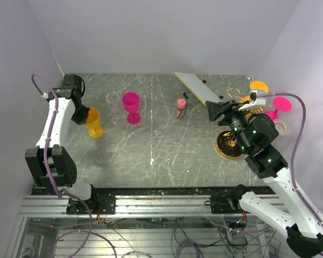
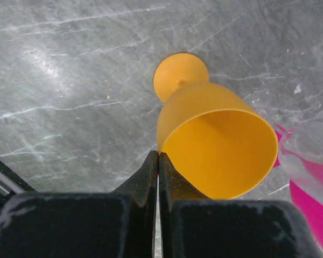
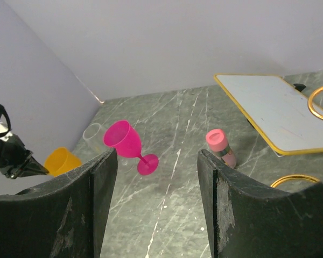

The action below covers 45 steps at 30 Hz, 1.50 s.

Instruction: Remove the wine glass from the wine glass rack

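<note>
Clenched, left gripper holds an orange wine glass by the rim; right gripper gapes beside the wine glass rack, probably readying a grab.

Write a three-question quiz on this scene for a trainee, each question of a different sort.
1. True or false: the left gripper has its jaws wide apart.
2. What stands between the standing pink glass and the white board? A) a pink-capped bottle B) a blue bowl C) a spoon
3. Which colours are the glasses at the wine glass rack?
Key:
1. False. It is shut on the rim of the orange glass on the table.
2. A.
3. Orange and pink: the orange glass at the rack and the pink glass at the rack.
</note>
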{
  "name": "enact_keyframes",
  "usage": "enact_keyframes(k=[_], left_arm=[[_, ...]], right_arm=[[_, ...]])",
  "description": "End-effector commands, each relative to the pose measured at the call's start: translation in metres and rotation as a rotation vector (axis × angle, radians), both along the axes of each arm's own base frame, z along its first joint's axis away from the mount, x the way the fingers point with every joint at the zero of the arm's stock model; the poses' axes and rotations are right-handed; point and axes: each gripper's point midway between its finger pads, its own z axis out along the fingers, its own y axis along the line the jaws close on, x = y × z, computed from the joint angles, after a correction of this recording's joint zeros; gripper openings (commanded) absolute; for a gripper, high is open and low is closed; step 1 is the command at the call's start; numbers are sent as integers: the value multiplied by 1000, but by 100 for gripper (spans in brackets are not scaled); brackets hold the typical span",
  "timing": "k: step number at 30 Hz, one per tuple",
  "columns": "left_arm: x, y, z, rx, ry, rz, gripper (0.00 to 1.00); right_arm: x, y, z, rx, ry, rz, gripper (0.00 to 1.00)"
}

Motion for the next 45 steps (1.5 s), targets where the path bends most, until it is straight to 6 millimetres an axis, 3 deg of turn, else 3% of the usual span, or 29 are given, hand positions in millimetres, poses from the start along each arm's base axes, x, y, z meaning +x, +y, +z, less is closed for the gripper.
enact_keyframes(k=[1,11,23,29,36,40,42,45], left_arm=[[30,-7,4,-55,-49,-28,7],[49,-14,8,-86,-71,-59,7],[58,-26,-11,-134,-13,-139,12],[53,-16,-4,-80,-1,-128,29],[46,5,38,41,-107,-92,55],[41,14,72,109,-210,-82,59],[44,8,89,113,-285,-161,59],[53,-21,121,74,-484,-371,64]], right_arm=[[-2,-9,15,5,-36,-34,60],[6,-6,9,-6,-28,-41,60],[8,-5,7,-9,-25,-41,60],[8,-5,12,-13,-33,-43,60],[10,-1,11,-17,-24,-32,60],[11,2,8,-26,-14,-20,60],[12,4,4,-35,-2,-14,60],[12,9,10,-53,13,13,60]])
